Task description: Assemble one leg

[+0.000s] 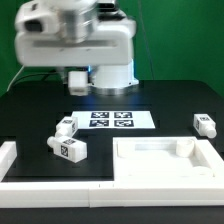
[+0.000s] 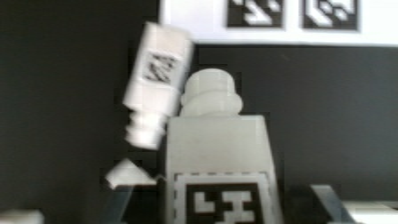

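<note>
We read the claw (image 1: 78,82) as clenched on the leg (image 2: 217,150). In the wrist view that peg fills the middle of the picture, with its tag nearest the camera and its stepped tip pointing away toward the marker board (image 2: 285,14). It looks far larger than the spare leg (image 2: 157,70) lying tilted on the black table (image 2: 54,100) beyond it, so we judge it is held up off the surface, not resting there. The grip appears to be on the tagged body with the narrow tip left free, which we take to be so the tip can go into the square panel (image 1: 150,168). That panel sits well apart from the claw, toward the exterior view's right. The exterior view gives us the layout the wrist camera lacks: one loose leg (image 1: 65,127) just off the end of the marker board, a second loose leg (image 1: 71,151) near it, and a lone leg (image 1: 205,124) at the far right. It also shows the arm hanging behind the board. There the bulky arm leaves the jaws small and blurred, and we can make out the held leg only as a white block. The wrist view shows the grip more clearly, yet it shows only a corner of the panel. We cannot tell which loose leg the spare one is.
</note>
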You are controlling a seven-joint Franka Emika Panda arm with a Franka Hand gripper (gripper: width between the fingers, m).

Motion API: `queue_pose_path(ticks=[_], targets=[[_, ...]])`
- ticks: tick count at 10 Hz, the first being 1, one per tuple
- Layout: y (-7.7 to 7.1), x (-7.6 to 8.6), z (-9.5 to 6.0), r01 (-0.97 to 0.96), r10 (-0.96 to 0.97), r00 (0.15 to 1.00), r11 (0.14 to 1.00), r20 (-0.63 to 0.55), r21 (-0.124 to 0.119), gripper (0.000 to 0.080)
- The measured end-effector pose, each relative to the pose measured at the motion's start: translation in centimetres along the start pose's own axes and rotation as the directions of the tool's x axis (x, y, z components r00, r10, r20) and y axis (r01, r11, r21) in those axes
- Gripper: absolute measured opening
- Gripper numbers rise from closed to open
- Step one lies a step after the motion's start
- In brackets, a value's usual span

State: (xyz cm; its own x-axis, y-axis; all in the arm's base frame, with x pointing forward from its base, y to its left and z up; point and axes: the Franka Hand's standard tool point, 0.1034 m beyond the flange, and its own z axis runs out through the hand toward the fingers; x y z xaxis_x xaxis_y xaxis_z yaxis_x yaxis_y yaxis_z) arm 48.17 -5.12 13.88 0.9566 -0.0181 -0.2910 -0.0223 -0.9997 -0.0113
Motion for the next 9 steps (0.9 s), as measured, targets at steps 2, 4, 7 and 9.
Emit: queue_pose_path(ticks=[2, 4, 7, 9], targets=[[-5.0, 4.4, -2.3, -0.051, 0.052, 0.974, 0.999, -0.222, 0.007, 0.0284], [-5.6, 5.8, -3.2, -0.050, 0.049, 0.917, 0.999, -0.396, 0.006, 0.0284], [-5.3, 6.1, -3.0, -0.051, 0.041, 0.833, 0.999, -0.551, -0.003, 0.0284], [-5.5, 6.6, -2.9, -0.054, 0.032, 0.752, 0.998, -0.658, -0.013, 0.0284]])
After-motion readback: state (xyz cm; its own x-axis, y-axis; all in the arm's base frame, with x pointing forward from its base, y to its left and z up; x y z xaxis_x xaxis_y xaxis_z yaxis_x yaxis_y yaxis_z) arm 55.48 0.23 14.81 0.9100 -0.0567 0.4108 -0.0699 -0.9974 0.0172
